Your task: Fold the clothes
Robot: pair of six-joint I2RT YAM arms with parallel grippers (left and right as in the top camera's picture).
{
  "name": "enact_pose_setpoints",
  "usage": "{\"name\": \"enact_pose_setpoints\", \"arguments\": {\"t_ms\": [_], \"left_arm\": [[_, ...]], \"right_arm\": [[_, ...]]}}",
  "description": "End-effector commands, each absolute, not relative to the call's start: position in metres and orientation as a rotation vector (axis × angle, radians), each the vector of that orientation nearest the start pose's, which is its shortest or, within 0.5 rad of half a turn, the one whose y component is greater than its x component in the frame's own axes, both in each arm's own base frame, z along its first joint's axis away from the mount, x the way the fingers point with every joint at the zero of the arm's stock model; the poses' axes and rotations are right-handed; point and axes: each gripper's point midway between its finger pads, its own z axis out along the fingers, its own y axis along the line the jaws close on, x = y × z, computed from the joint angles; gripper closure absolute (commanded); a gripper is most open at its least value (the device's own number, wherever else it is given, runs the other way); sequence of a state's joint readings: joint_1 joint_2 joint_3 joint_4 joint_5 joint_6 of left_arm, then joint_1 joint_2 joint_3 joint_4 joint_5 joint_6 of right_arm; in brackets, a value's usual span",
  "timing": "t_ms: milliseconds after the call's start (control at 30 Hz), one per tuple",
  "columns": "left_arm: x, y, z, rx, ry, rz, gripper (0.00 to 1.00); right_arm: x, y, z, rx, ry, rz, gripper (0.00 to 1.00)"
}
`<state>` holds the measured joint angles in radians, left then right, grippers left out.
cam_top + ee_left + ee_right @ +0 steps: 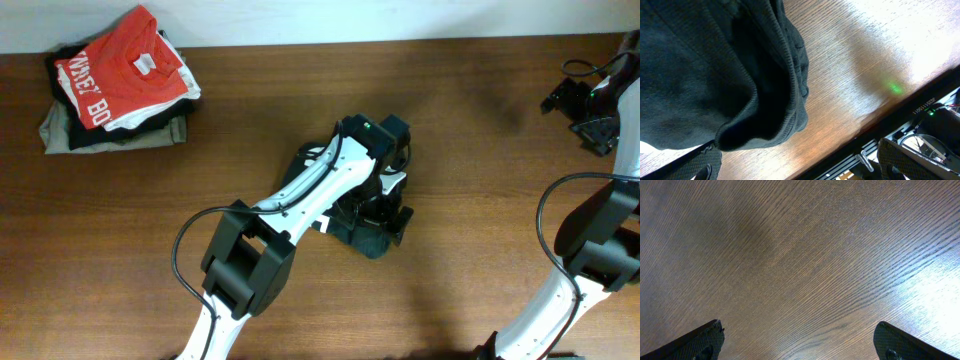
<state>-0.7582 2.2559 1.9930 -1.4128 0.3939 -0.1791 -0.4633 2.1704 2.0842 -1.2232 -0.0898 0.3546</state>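
1. Left gripper (pixel 802 162) fingers (pixel 702 165) spread wide, clasping nothing; dark clothes (pixel 705 70) bunched against one finger.
2. Right gripper (pixel 800 342) likewise parted, empty, above the table's (pixel 790 255) right side.
3. Clothes form a compact mid-table bundle: still crumpled, spreading out and folding left.

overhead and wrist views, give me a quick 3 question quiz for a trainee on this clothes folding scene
1. True or false: the red T-shirt lies on top of the folded stack.
2. Pick one: in the right wrist view, what lies between the fingers of the right hand?
A. bare wooden table
B. dark fabric
C. a red shirt
3. Short answer: which arm reaches over the dark garment at the middle of the table?

Key
1. True
2. A
3. The left arm
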Motion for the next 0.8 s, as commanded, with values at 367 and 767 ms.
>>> {"name": "enact_pose_setpoints", "arguments": {"t_ms": [367,767], "left_arm": [[0.268,-0.321,0.053,0.868,3.260,-0.308,0.06],[0.247,-0.346,0.056,0.948,3.245,-0.433,0.99]], "right_arm": [[0.438,-0.205,0.146,1.106,2.620,0.084,0.01],[0.438,-0.205,0.146,1.106,2.620,0.084,0.01]]}}
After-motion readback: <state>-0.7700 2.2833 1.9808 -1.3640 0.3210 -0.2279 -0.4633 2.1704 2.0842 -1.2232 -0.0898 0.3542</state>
